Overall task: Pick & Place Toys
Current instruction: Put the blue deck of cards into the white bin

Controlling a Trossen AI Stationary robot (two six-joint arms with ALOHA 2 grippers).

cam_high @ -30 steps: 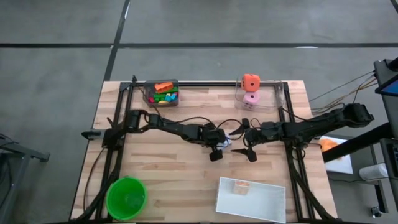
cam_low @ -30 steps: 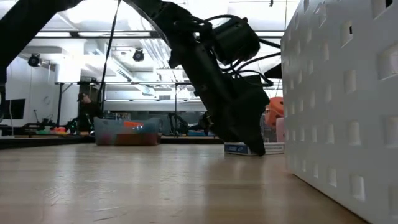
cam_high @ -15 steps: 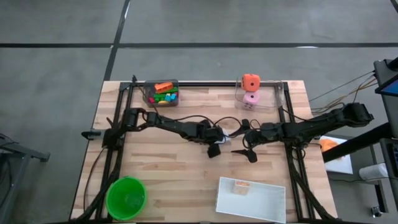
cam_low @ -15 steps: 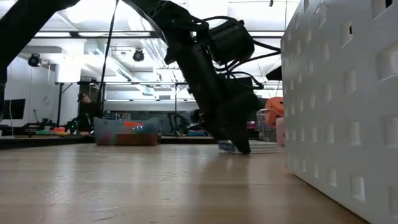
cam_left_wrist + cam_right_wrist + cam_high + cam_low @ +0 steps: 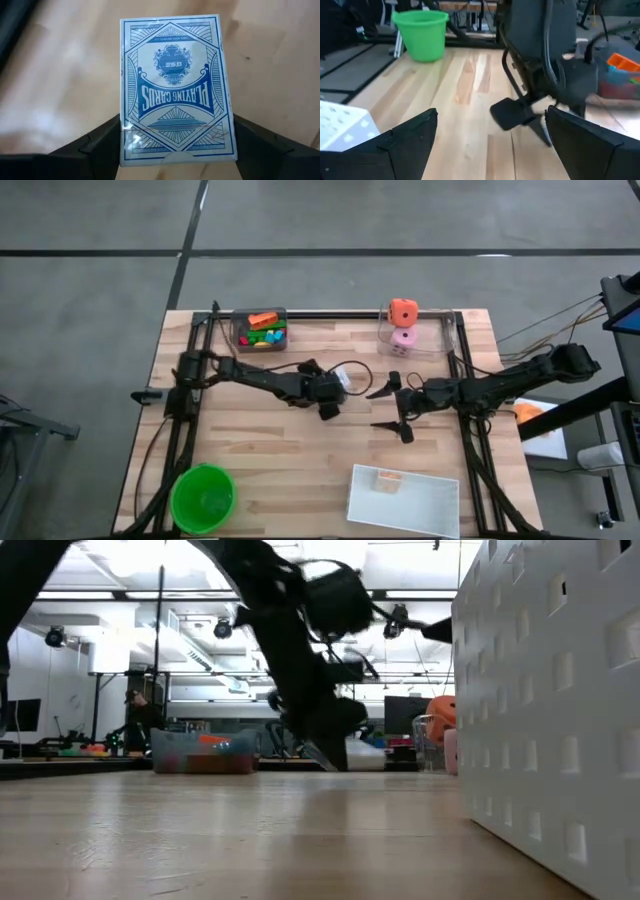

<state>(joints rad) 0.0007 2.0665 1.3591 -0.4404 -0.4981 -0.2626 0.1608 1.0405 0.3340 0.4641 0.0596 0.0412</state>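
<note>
The left end effector (image 5: 335, 392) pinches a blue-and-white deck of playing cards (image 5: 175, 90) just above the counter (image 5: 270, 450), near its middle, well apart from the white rectangular tray (image 5: 425, 510). That tray holds one small orange-printed box (image 5: 386, 480). The right end effector (image 5: 392, 408) hovers just beside the left one, fingers spread wide and holding nothing. At the counter's far edge, a dark bin (image 5: 260, 330) contains small colourful pieces; a clear bin (image 5: 410, 338) holds an orange holed cube (image 5: 403, 311) and a pink dotted die (image 5: 403, 338). The round green bowl (image 5: 203, 498) sits at the near corner.
</note>
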